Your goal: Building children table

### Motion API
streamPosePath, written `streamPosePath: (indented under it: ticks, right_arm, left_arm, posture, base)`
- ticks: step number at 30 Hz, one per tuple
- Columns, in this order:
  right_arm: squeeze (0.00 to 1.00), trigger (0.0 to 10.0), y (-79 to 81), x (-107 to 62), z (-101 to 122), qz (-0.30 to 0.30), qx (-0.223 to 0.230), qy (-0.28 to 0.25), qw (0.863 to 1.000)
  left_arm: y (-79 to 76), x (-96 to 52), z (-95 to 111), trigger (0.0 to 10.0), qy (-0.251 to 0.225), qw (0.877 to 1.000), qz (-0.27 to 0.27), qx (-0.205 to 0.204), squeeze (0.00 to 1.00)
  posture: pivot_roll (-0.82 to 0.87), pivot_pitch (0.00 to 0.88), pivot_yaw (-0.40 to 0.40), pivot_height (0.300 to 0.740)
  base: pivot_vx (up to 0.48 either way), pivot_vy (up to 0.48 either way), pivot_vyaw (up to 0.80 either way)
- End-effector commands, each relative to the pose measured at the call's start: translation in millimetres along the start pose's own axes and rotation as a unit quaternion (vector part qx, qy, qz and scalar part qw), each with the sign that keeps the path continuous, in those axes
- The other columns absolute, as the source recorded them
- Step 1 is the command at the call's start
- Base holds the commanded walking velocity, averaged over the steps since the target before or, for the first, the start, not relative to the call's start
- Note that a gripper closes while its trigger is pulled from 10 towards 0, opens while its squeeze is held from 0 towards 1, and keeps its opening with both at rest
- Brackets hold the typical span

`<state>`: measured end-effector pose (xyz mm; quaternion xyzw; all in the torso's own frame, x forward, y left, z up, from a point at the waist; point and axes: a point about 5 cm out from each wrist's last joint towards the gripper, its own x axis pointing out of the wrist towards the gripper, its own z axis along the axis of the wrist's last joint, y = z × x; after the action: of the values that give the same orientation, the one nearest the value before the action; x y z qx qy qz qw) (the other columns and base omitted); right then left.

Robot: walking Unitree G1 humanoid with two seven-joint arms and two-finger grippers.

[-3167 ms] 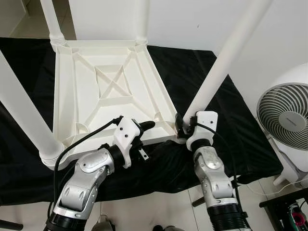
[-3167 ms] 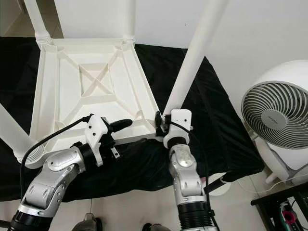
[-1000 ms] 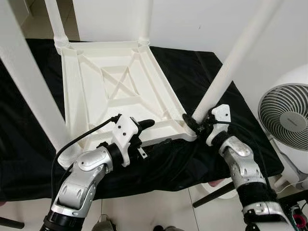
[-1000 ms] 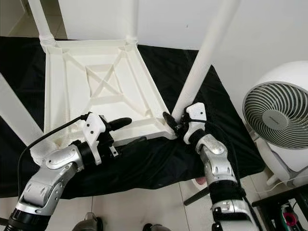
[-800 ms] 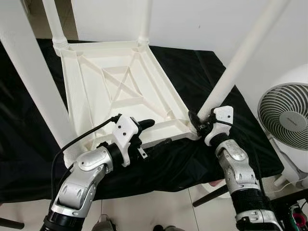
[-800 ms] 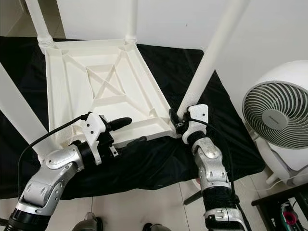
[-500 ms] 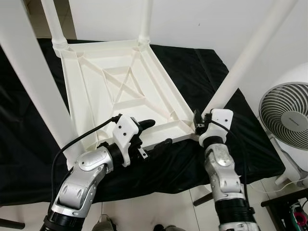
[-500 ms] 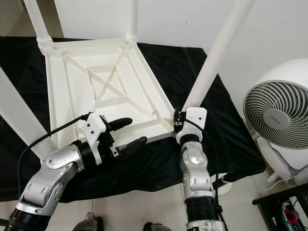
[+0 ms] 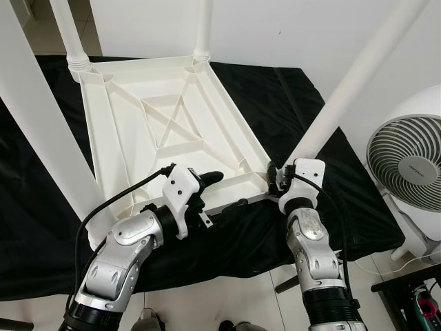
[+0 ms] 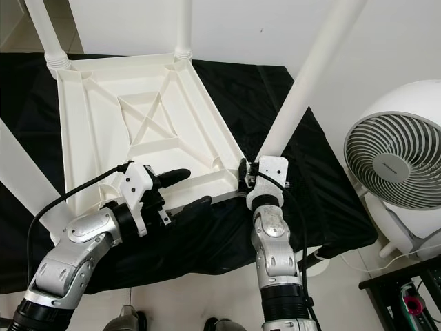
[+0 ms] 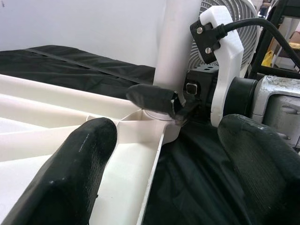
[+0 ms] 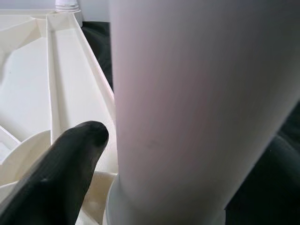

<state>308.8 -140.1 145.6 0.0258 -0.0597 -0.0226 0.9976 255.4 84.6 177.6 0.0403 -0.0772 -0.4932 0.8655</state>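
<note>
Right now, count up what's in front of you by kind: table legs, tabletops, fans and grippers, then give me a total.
Table legs: 4, e.g. near-right leg
Tabletop, upside down on the black cloth: 1
Fan: 1
Grippers: 2, left gripper and right gripper
Total: 8

Smooth white plastic table (image 9: 138, 124); black, seemingly faintly glossy cloth (image 9: 275, 103).
</note>
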Motion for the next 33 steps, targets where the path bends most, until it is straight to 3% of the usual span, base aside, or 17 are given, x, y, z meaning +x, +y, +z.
streamPosePath:
  ticks: [1, 4, 7, 8, 12, 16, 21, 23, 30, 31, 33]
  right_arm:
    - [1.0, 10.0, -3.7, -4.6, -2, 0.014, -0.003, 0.001, 1.0]
    - [1.0, 10.0, -6.8, -9.6, 1, 0.047, -0.018, -0.017, 0.999]
    - [1.0, 10.0, -9.1, -12.0, 1, 0.09, 0.001, -0.009, 0.996]
    - [0.0, 10.0, -11.4, -12.3, 3, 0.117, 0.01, -0.006, 0.993]
    - [0.0, 10.0, -17.0, -11.1, 5, 0.148, 0.009, -0.007, 0.989]
    - [0.0, 10.0, -32.9, -0.9, 8, 0.178, -0.018, -0.007, 0.984]
    - [0.0, 10.0, -38.2, 3.5, 9, 0.205, -0.028, -0.002, 0.978]
    - [0.0, 10.0, -39.4, 9.1, 8, 0.269, -0.046, 0.008, 0.962]
    - [0.0, 10.0, -32.8, 13.7, 2, 0.319, -0.054, 0.02, 0.946]
    - [0.0, 4.9, -30.0, 16.6, -1, 0.327, -0.049, 0.024, 0.943]
    - [0.0, 4.4, -26.6, 20.5, -3, 0.337, -0.045, 0.027, 0.94]
  left_arm:
    - [-2.0, 1.4, -1, 10.0, 0.0, 1.0, 0.012, -0.002, 0.0]
    - [-1.7, 0.7, -1, 10.0, 0.001, 1.0, 0.01, 0.0, 0.0]
    - [-0.5, -0.4, -1, 10.0, 0.003, 1.0, 0.01, 0.003, 0.0]
    - [-0.3, -0.5, -1, 10.0, 0.003, 1.0, 0.011, 0.003, 0.0]
    - [-0.5, 0.0, -1, 10.0, 0.003, 1.0, 0.01, 0.003, 0.0]
    - [-1.6, 2.2, -1, 10.0, 0.001, 1.0, 0.004, 0.004, 0.0]
    - [-0.6, 2.3, -1, 10.0, 0.001, 1.0, 0.004, 0.005, 0.0]
    - [0.9, 2.2, 0, 10.0, 0.001, 1.0, 0.002, 0.008, 0.0]
    - [1.6, 2.0, 1, 10.0, 0.001, 1.0, 0.002, 0.009, 0.0]
    - [1.5, 2.0, 1, 10.0, 0.002, 1.0, 0.002, 0.009, 0.0]
    - [1.6, 2.2, 1, 10.0, 0.002, 1.0, 0.001, 0.009, 0.0]
  posture:
    - [0.1, 0.11, -0.109, 0.74]
    - [0.1, 0.105, -0.112, 0.74]
    - [0.1, 0.101, -0.112, 0.74]
    - [0.1, 0.1, -0.112, 0.74]
    - [0.1, 0.096, -0.11, 0.74]
    - [0.1, 0.086, -0.106, 0.74]
    - [0.1, 0.081, -0.103, 0.74]
    - [0.1, 0.078, -0.099, 0.74]
    - [0.11, 0.079, -0.094, 0.74]
    - [0.11, 0.082, -0.091, 0.74]
    - [0.11, 0.084, -0.091, 0.74]
  base:
    - [0.0, 0.0, 0.0]
    - [0.0, 0.0, 0.0]
    - [0.0, 0.0, 0.0]
    - [0.0, 0.0, 0.0]
    - [0.0, 0.0, 0.0]
    - [0.0, 0.0, 0.0]
    - [0.0, 0.0, 0.0]
    - [0.0, 0.0, 0.0]
    - [0.0, 0.0, 0.0]
    - [0.0, 0.0, 0.0]
    - [0.0, 0.0, 0.0]
